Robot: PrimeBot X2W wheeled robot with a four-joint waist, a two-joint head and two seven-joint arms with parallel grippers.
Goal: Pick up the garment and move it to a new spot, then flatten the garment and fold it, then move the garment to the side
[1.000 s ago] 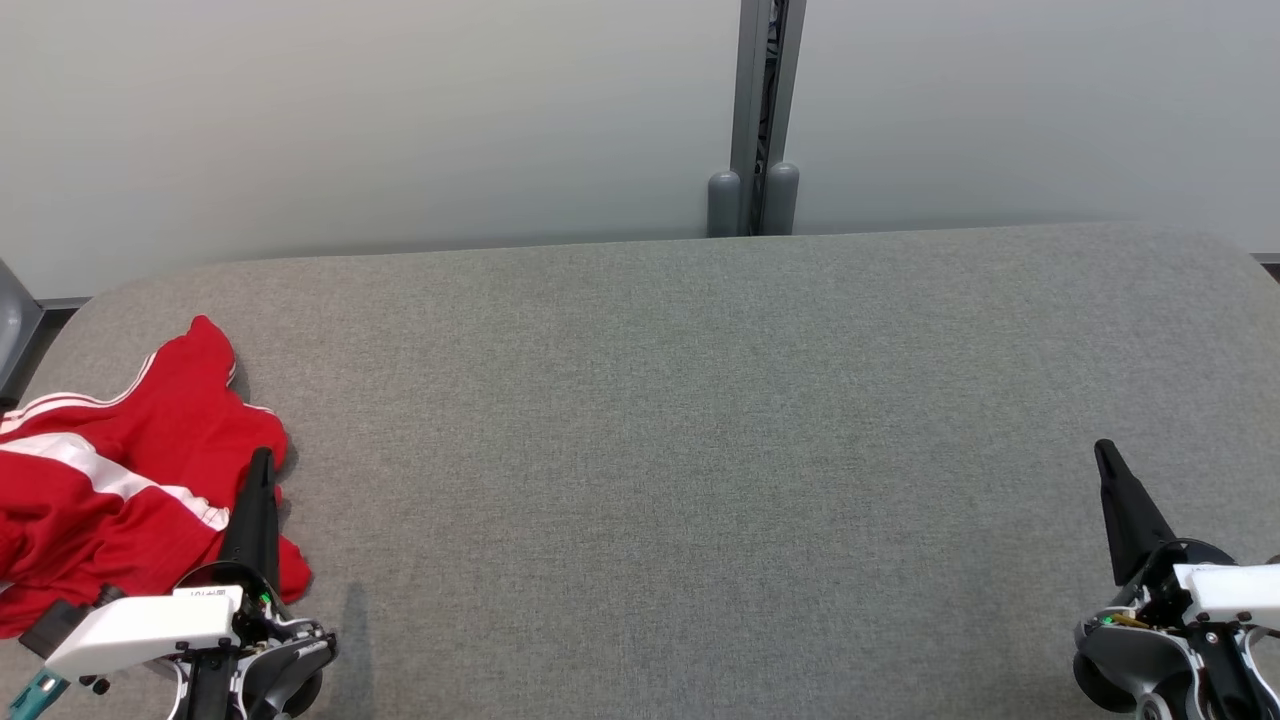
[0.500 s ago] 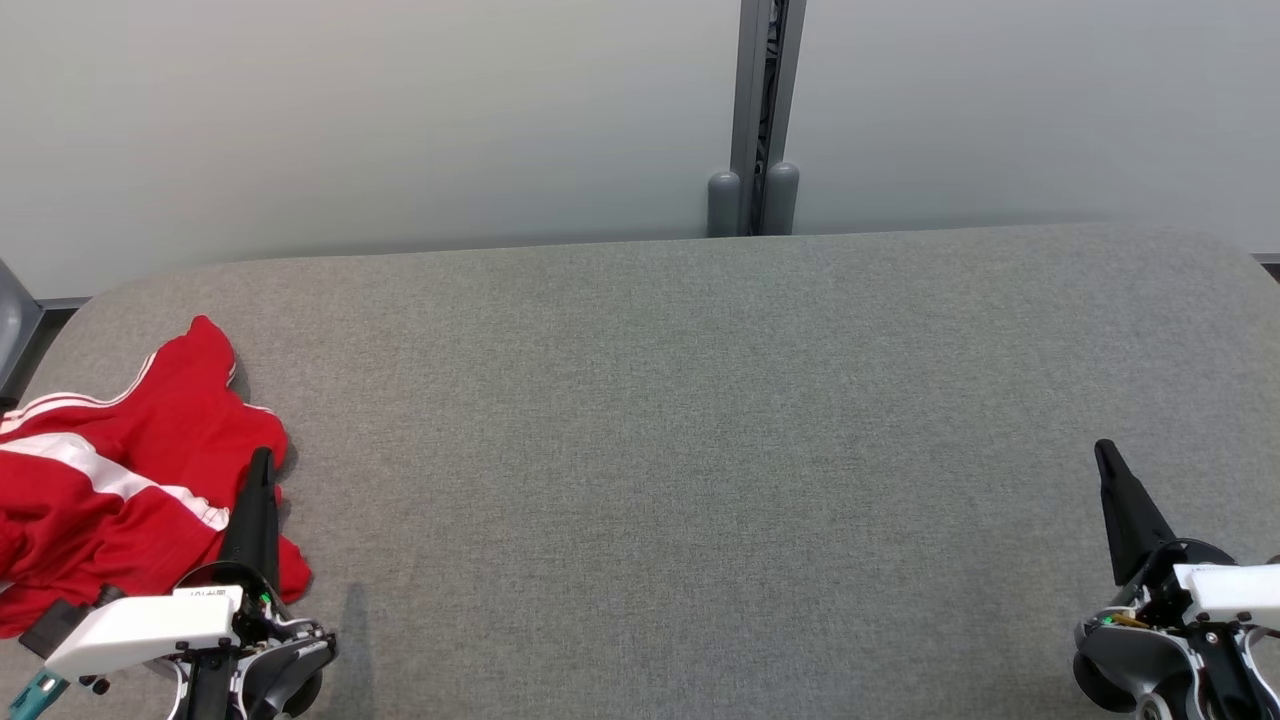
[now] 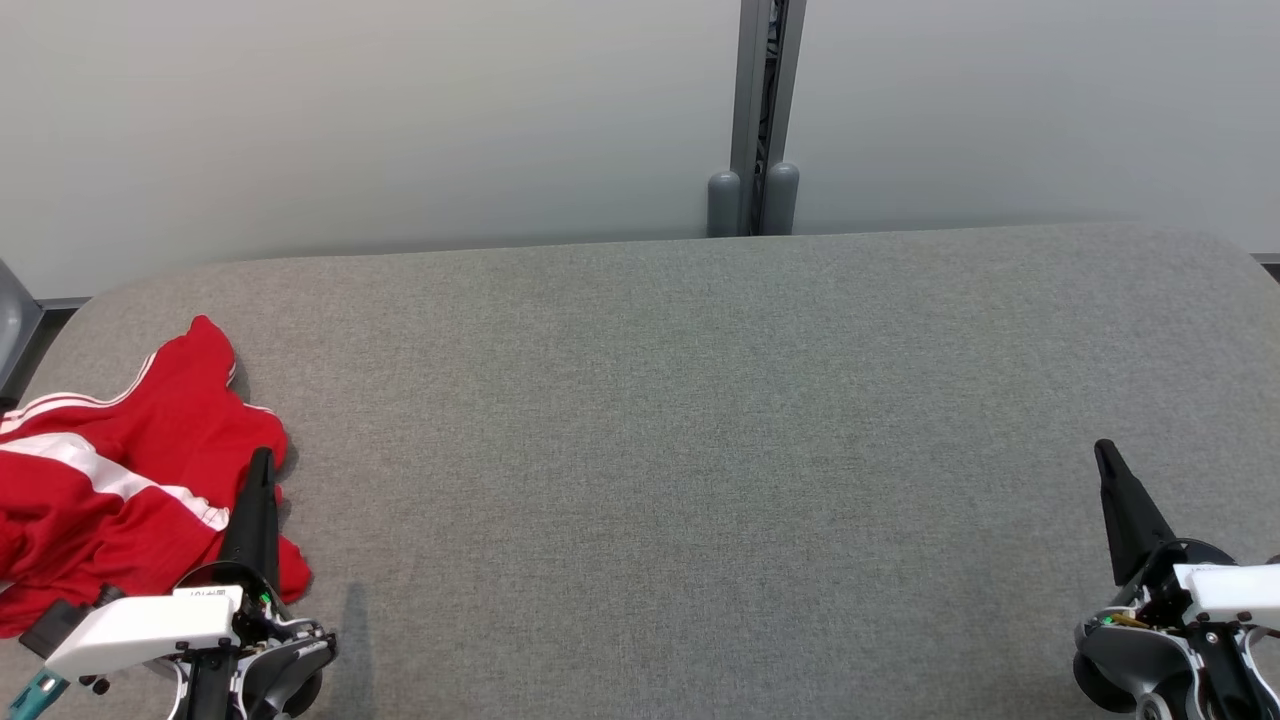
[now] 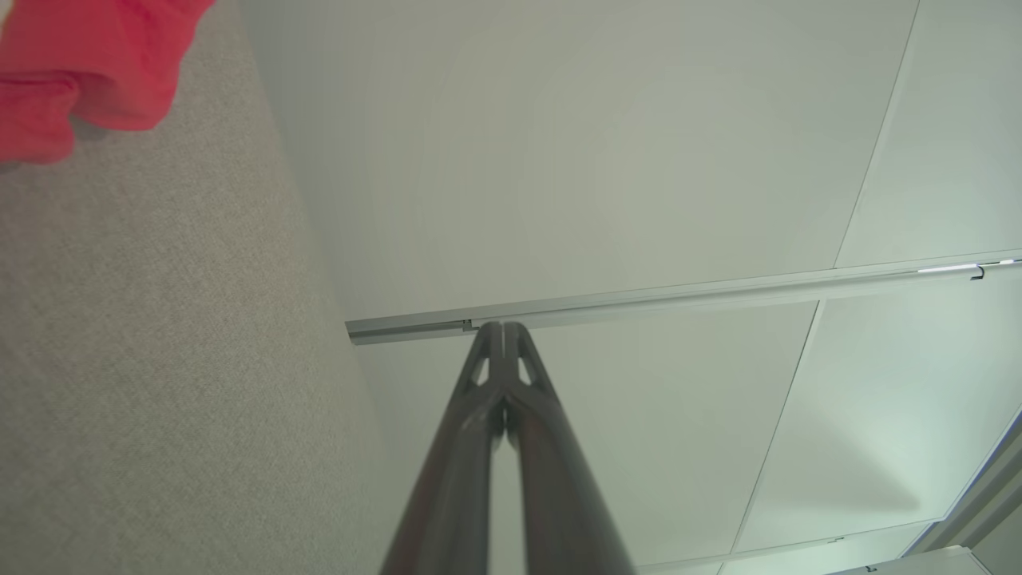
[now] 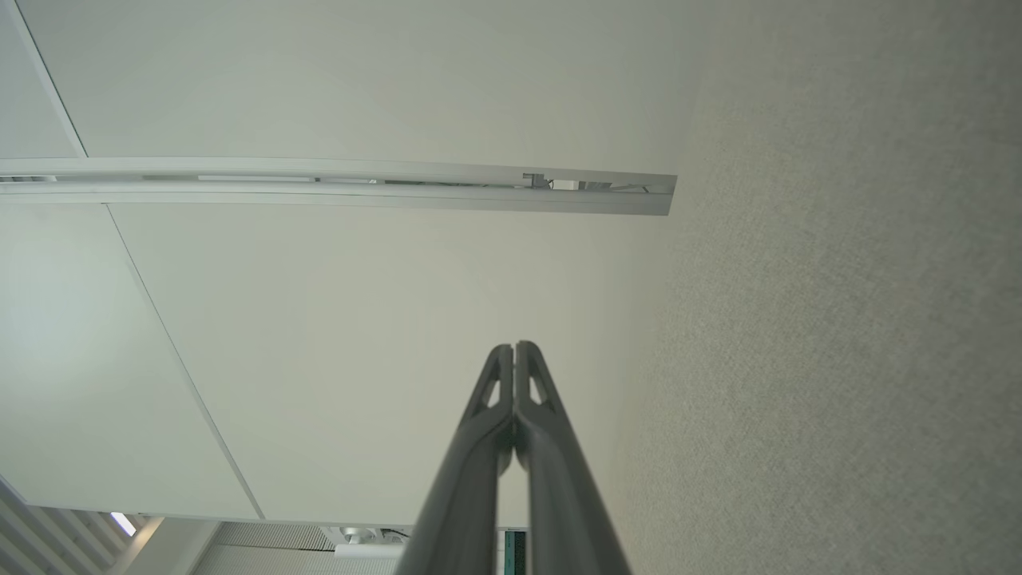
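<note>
garment (image 3: 110, 470): crumpled red cloth, white stripes, lower left
table (image 3: 700, 450): grey woven surface
left gripper (image 3: 262, 458): I see fingers together
right gripper (image 3: 1103, 450): together too

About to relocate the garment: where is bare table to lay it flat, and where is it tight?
Free: the grey table from the left gripper across to the right gripper, back to the wall and its post. Crowded: the left end, where the crumpled red garment lies, with the left gripper at its right edge.
</note>
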